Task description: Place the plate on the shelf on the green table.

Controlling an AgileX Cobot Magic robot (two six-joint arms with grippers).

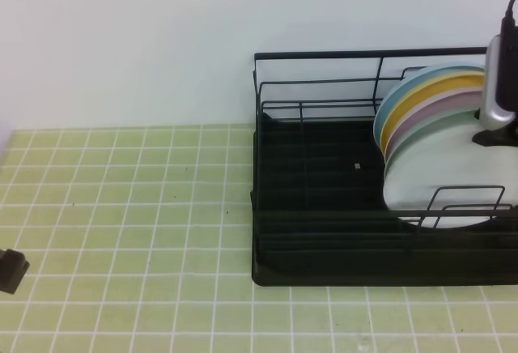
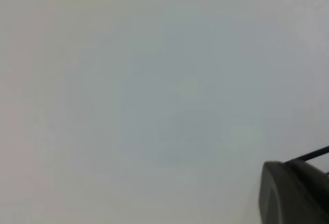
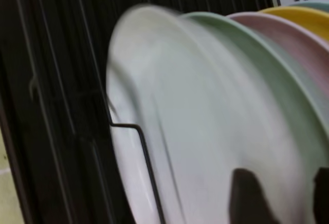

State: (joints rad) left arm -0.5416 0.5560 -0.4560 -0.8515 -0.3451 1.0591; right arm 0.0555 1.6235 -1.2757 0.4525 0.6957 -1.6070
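your right gripper [image 3: 280,196] hangs at the far right of the rack [image 1: 324,207], over the stack of standing plates. in the wrist view two dark fingertips [image 3: 249,196] show at the bottom edge with a gap between them, and the white plate [image 3: 195,147] fills the space just ahead of and below them. the jaws look parted, but the fingertips lie against the plate's face and the picture is blurred, so you cannot tell for sure whether they are clear of the plate or closed on its rim.

the white plate stands on edge in the rack, tilted back, at the front of the stack. a wire divider [image 3: 139,152] crosses its lower face, to the left of the fingertips. right behind the white plate, moving away from your fingers toward the upper right, come the mint plate [image 3: 267,64], then the pink plate [image 3: 303,44], then the yellow plate [image 3: 303,16], with a sliver of a blue plate [image 1: 396,98] last. they lean one on the next.

the rack sits on the green table [image 1: 121,207], its ridged black tray showing to the left of the plates.

your left gripper [image 1: 12,270] sits low at the left edge of the table, well apart from the rack. it is closed, with nothing in it. its wrist camera sees only a pale blank surface and a dark rounded piece of the gripper at the lower right corner.
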